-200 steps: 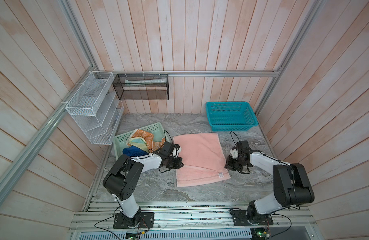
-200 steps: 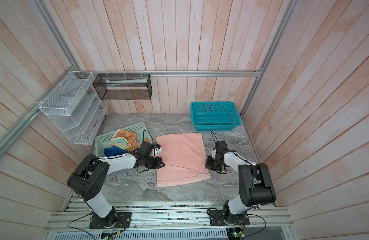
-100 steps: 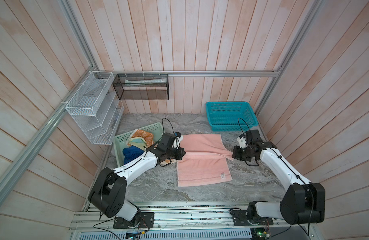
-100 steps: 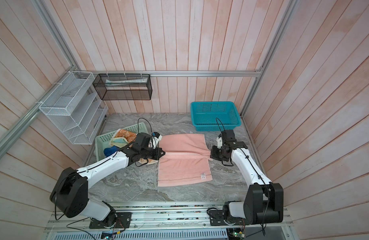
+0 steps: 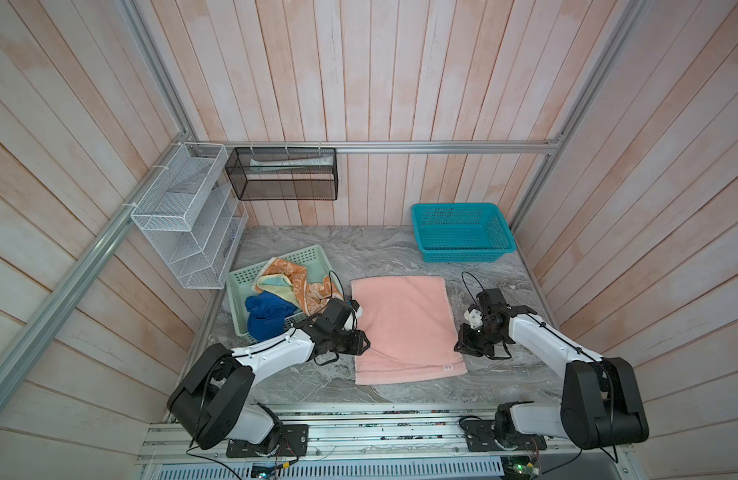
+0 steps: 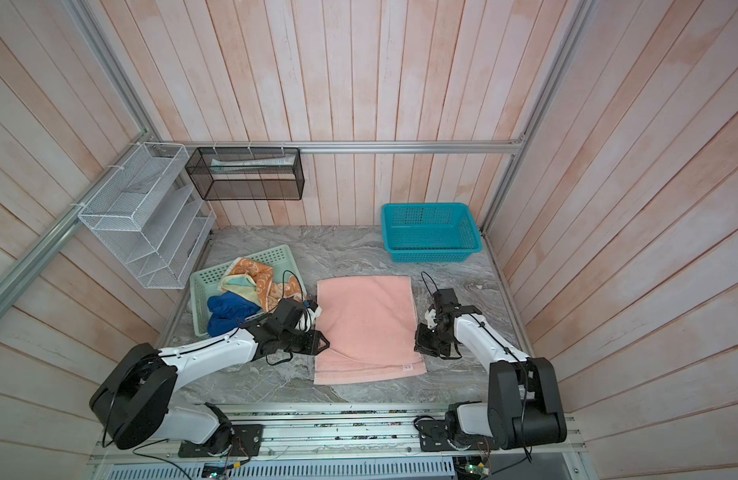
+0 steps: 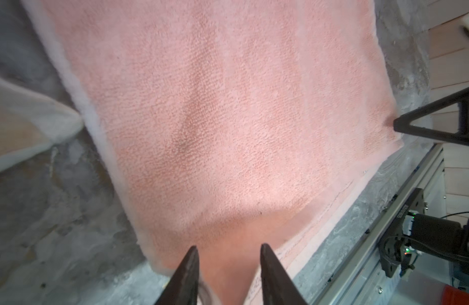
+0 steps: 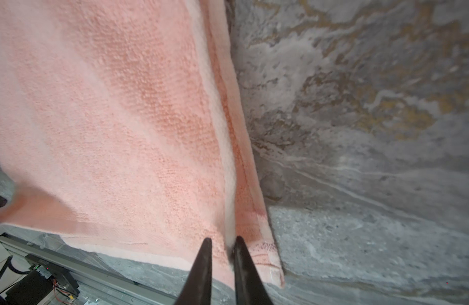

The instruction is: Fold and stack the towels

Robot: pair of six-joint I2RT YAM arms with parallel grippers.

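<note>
Lab robot test cell: plank wall panels hung on an aluminium extrusion frame, marble-look tabletop mid-frame, left arm base and right arm base bolted to a slotted rail along the bottom edge, bare circuit board exposed at bottom right.

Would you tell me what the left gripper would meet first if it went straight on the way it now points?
Probably the salmon-pink towel: the left gripper, jaws apart, points across it from its edge, tips right at the cloth. Whether they would dig in or skim over it is unclear.
</note>
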